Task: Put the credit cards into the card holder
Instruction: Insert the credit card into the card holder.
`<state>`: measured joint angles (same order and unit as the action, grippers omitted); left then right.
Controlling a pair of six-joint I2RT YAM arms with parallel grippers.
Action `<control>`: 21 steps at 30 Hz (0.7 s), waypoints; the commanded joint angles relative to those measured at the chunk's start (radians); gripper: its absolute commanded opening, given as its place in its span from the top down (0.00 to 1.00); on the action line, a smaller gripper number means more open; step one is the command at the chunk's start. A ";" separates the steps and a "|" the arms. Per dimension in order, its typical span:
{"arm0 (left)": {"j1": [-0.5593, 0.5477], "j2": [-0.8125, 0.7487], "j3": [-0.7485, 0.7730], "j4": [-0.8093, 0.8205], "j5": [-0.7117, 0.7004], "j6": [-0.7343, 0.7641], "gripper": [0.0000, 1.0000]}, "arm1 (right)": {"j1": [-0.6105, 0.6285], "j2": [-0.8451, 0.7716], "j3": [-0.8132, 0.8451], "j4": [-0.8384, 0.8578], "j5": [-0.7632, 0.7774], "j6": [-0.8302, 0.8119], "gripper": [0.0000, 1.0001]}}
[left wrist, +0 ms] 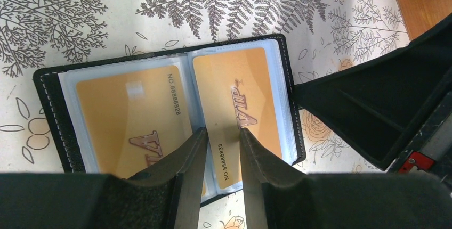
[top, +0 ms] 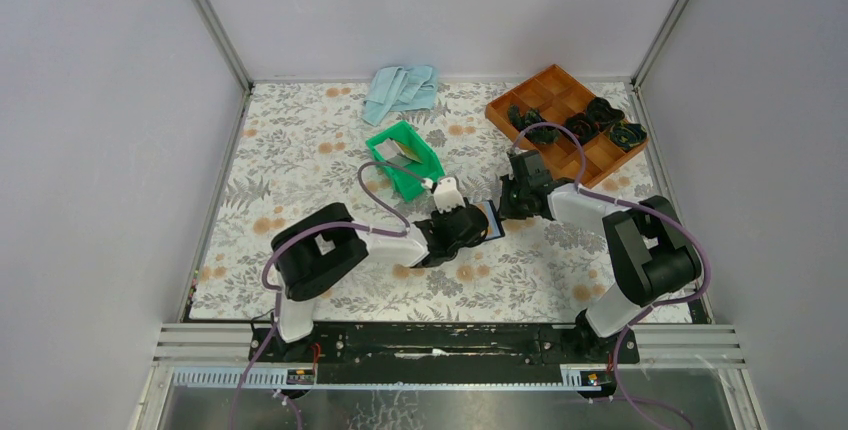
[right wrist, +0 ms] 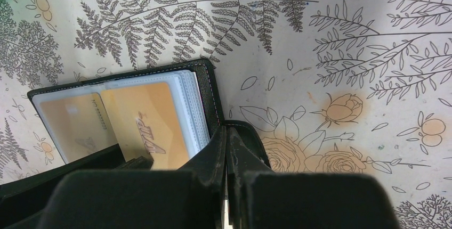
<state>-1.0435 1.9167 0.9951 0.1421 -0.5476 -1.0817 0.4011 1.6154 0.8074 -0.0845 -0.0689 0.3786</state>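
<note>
card holder (left wrist: 49,96) lies open on table (left wrist: 133,21), between both grippers. left gripper (left wrist: 221,132) part open, tips on gold card (left wrist: 234,88) sticking out of the right sleeve, not clearly clamped. right gripper (right wrist: 226,132) fully closed, pinching holder's tab at right edge.

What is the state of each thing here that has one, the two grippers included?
holder: open, flat on the table.
left card: in its sleeve.
right card: partly in, near end sticking out.
left gripper: jaws apart over the right card.
right gripper: jaws shut on the holder's edge.
bin: holds a tan card.
cloth: crumpled.
</note>
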 commanded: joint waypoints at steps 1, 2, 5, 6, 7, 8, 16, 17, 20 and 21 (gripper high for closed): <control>-0.003 0.046 0.020 -0.061 0.005 0.032 0.64 | 0.010 0.011 0.035 -0.008 0.009 -0.013 1.00; -0.002 0.050 0.028 -0.065 0.007 0.036 0.64 | 0.013 0.010 0.036 -0.009 0.009 -0.013 1.00; -0.001 0.065 0.054 -0.073 0.015 0.047 0.64 | 0.021 0.011 0.038 -0.009 0.010 -0.012 1.00; 0.000 0.074 0.064 -0.075 0.025 0.050 0.64 | 0.023 0.010 0.039 -0.011 0.011 -0.011 1.00; -0.001 0.080 0.076 -0.082 0.030 0.054 0.64 | 0.026 0.011 0.039 -0.012 0.012 -0.009 1.00; -0.001 0.089 0.086 -0.090 0.035 0.057 0.64 | 0.029 0.011 0.042 -0.013 0.013 -0.009 1.00; -0.001 0.088 0.112 -0.093 0.057 0.073 0.64 | 0.057 0.017 0.047 -0.017 0.028 -0.008 1.00; 0.000 0.091 0.119 -0.094 0.061 0.079 0.64 | 0.059 0.017 0.046 -0.018 0.029 -0.007 1.00; -0.001 0.098 0.143 -0.096 0.080 0.096 0.65 | 0.064 0.014 0.045 -0.015 0.029 -0.004 1.00; 0.000 0.102 0.146 -0.095 0.087 0.099 0.65 | 0.066 0.013 0.044 -0.017 0.028 -0.004 1.00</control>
<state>-1.0412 1.9720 1.1061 0.0570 -0.5365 -1.0138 0.4290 1.6188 0.8215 -0.0940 0.0143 0.3626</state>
